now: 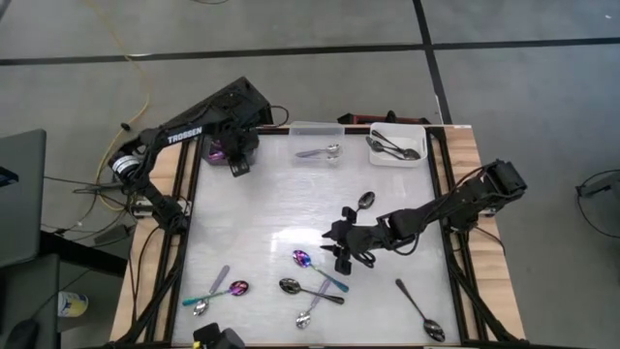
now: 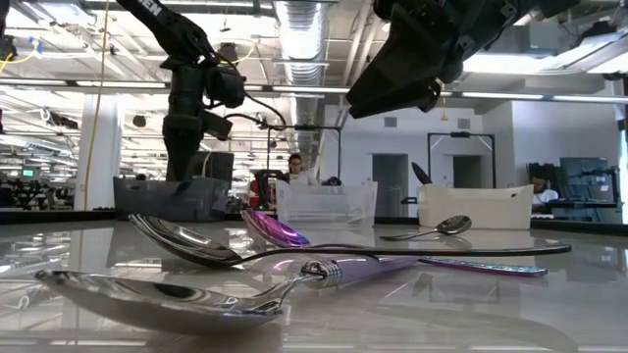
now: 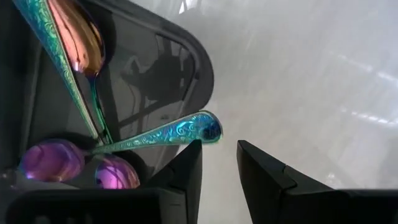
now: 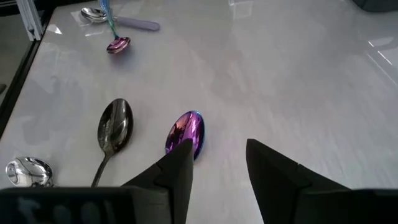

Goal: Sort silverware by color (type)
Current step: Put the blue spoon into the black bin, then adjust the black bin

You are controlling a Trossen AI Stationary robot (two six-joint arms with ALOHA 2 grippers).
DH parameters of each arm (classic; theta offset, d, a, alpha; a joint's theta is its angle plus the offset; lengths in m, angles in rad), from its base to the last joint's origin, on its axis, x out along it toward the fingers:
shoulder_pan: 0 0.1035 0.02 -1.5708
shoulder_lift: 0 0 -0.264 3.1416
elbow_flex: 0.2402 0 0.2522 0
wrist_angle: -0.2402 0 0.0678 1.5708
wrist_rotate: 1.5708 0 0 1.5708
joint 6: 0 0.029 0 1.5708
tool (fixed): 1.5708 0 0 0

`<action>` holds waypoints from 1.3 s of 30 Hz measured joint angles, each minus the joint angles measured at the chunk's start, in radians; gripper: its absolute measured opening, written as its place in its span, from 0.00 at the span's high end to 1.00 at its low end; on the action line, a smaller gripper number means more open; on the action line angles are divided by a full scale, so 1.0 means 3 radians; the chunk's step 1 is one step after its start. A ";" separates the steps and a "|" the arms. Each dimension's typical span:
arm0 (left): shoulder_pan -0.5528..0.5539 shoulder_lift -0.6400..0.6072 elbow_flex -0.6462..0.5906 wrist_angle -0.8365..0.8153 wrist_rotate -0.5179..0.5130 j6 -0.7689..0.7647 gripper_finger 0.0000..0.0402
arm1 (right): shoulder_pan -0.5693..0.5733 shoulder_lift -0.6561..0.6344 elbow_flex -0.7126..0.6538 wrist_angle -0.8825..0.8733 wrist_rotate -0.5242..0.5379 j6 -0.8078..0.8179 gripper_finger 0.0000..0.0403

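My right tool (image 4: 217, 165) hangs with fingers apart and nothing between them, well above the table and to one side of the purple spoon (image 4: 185, 132) lying mid-surface (image 1: 262, 208) beside a dark spoon (image 4: 115, 129). My left tool (image 3: 219, 168) is released too, at the dark grey bin (image 3: 186, 68) holding iridescent spoons (image 3: 165, 134).

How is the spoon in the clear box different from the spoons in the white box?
The clear bin holds one shiny silver spoon, while the white bin holds dark spoons, more than one. The silver spoon lies flat along its bin; the dark spoons lie crossed over each other. All of them are already sorted into bins at the table's far edge.
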 joint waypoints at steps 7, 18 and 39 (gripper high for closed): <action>0.0022 0.0035 0.0001 0.0191 -0.0116 0.0047 0.78 | 0.0012 0.0000 0.0000 -0.0002 -0.0004 0.0060 0.58; 0.0014 0.0036 0.0037 0.0514 -0.0559 0.0015 0.78 | 0.0061 0.0001 0.0000 -0.0003 -0.0013 0.0058 0.58; -0.0139 0.0015 0.0366 0.0118 -0.0935 -0.0044 0.78 | 0.0060 0.0001 0.0000 -0.0006 -0.0006 0.0060 0.58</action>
